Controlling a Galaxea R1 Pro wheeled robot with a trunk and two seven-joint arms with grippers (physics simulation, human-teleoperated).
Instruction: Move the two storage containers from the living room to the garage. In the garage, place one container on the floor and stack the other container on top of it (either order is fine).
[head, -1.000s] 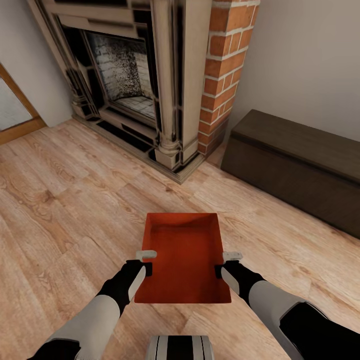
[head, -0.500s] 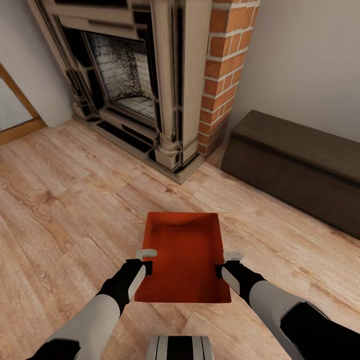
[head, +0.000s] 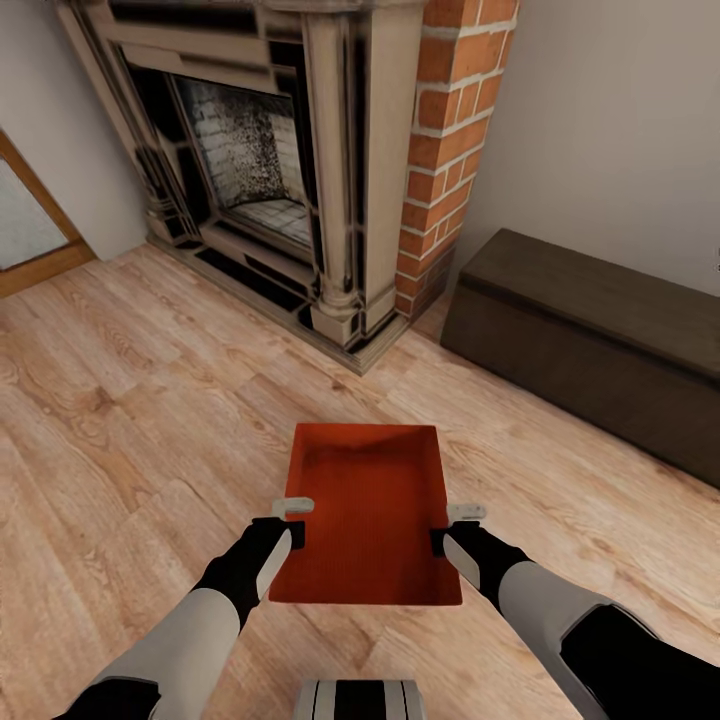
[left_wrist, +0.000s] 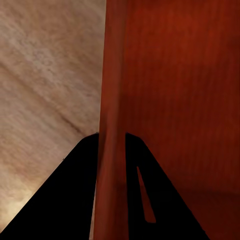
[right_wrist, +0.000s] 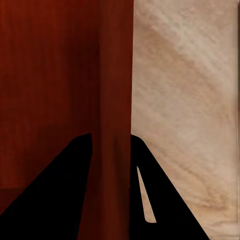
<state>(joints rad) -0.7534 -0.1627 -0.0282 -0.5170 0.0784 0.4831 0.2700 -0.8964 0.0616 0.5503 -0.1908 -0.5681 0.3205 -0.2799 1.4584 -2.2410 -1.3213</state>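
An orange-red storage container (head: 368, 510), open at the top, is held in front of me above the light wood plank floor (head: 120, 400) of the living room. My left gripper (head: 291, 521) is shut on its left wall, and my right gripper (head: 451, 527) is shut on its right wall. In the left wrist view the container's wall (left_wrist: 112, 100) runs between the two dark fingers (left_wrist: 75, 195). The right wrist view has the opposite wall (right_wrist: 115, 100) clamped the same way between its fingers (right_wrist: 160, 195). The second container is out of view.
A stone fireplace (head: 260, 160) with a red brick column (head: 445, 140) stands ahead at the left. A long dark low bench (head: 590, 340) runs along the white wall at the right. A wood-framed door (head: 30, 230) sits at the far left.
The whole view has shifted slightly, so the camera moved; the fireplace and bench sit a bit differently. Both grippers and the container keep the same place relative to me.
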